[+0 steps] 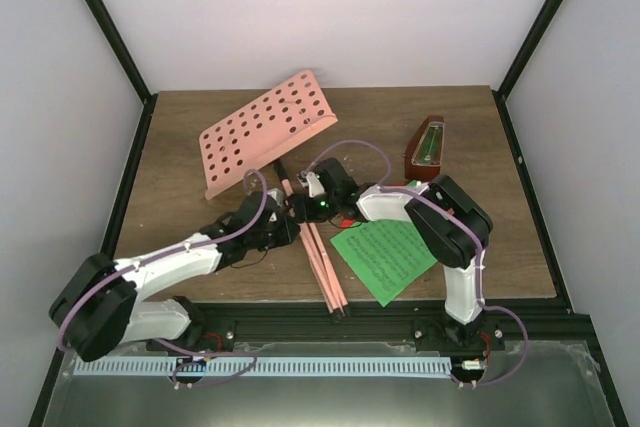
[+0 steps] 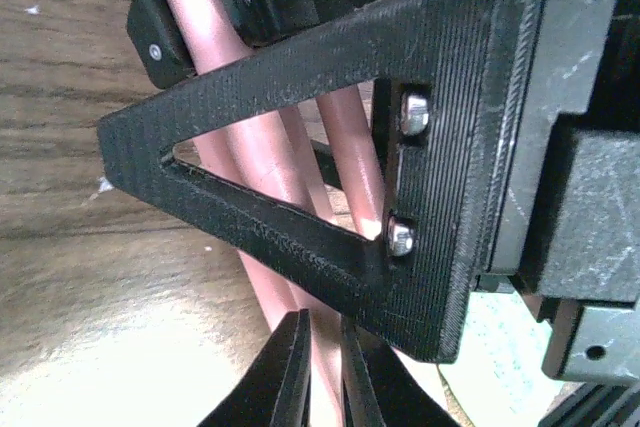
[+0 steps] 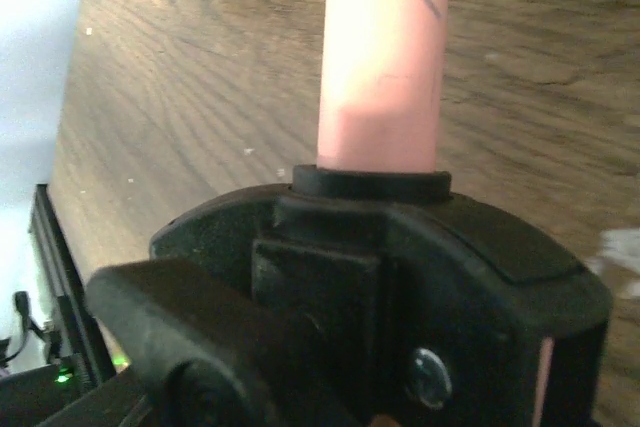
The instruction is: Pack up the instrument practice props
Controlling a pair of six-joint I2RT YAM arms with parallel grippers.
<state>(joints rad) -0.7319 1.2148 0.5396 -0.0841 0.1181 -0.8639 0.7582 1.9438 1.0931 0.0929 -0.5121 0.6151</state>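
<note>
The pink music stand lies flat on the table, with its hole-dotted desk (image 1: 265,132) at the back left and its folded legs (image 1: 326,269) pointing to the near edge. My left gripper (image 1: 291,211) (image 2: 325,352) is shut on one pink leg (image 2: 328,387). My right gripper (image 1: 316,190) is closed round the stand's black hub (image 3: 400,277), from which the pink pole (image 3: 385,57) runs on; one of its fingers (image 2: 300,147) crosses the legs. A green music sheet (image 1: 385,257) lies beside the legs. The reddish-brown metronome (image 1: 427,147) stands at the back right.
The wooden table (image 1: 200,277) ends in a black rail at the near edge (image 1: 330,317). Black frame posts and white walls close in the sides and back. The two arms meet over the table's middle.
</note>
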